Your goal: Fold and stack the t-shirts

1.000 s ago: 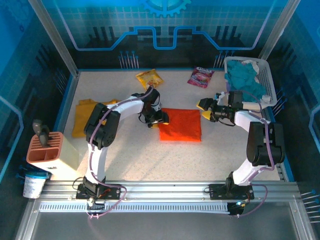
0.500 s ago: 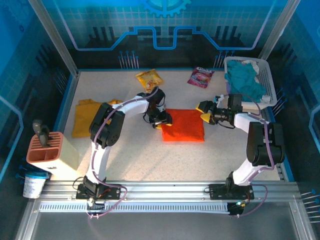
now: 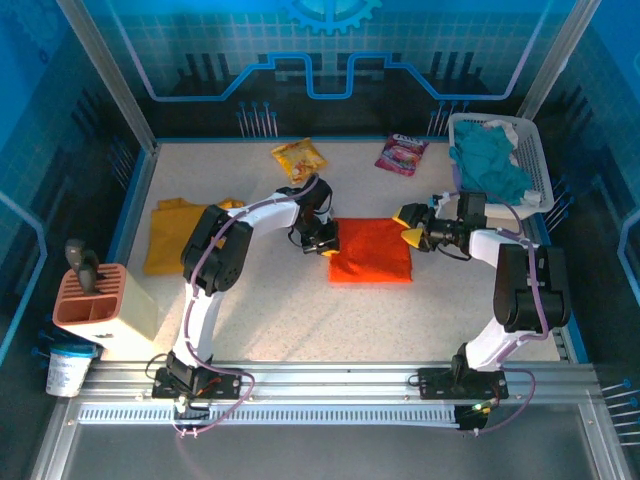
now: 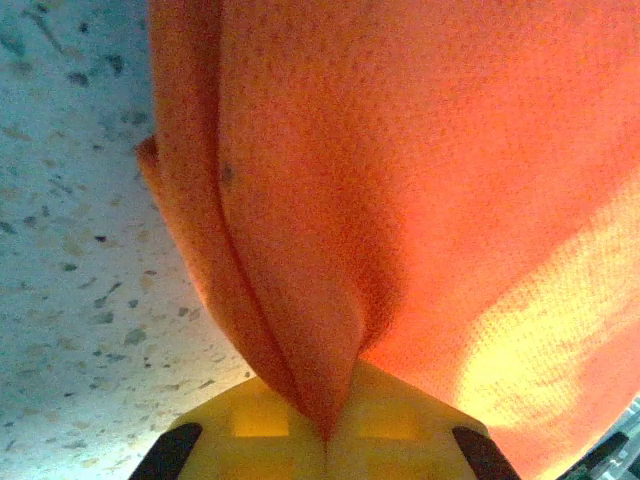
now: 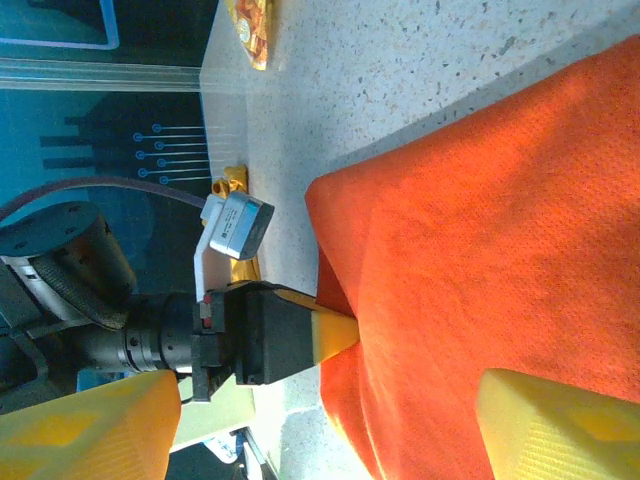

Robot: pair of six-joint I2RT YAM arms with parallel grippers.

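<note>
A folded bright orange t-shirt (image 3: 372, 250) lies mid-table. At its left edge my left gripper (image 3: 326, 243) is shut on a pinched fold of the orange cloth (image 4: 300, 330); the cloth runs down between the closed yellow fingertips (image 4: 250, 430). My right gripper (image 3: 410, 226) hovers open at the shirt's upper right corner. In the right wrist view its yellow fingers (image 5: 560, 430) stand wide apart over the orange t-shirt (image 5: 500, 220), facing the left gripper (image 5: 335, 335). A mustard yellow t-shirt (image 3: 170, 235) lies folded at the table's left side.
Two snack packets lie at the back, one yellow (image 3: 299, 157) and one pink (image 3: 402, 154). A white basket (image 3: 535, 150) with teal cloth stands at the back right. A box with an orange top (image 3: 95, 300) and a cup (image 3: 68, 372) sit at the near left.
My left gripper has moved right to the orange shirt's left edge and shut on it. The shirt has bunched and shifted slightly right. The right gripper stays open, nearly still.
</note>
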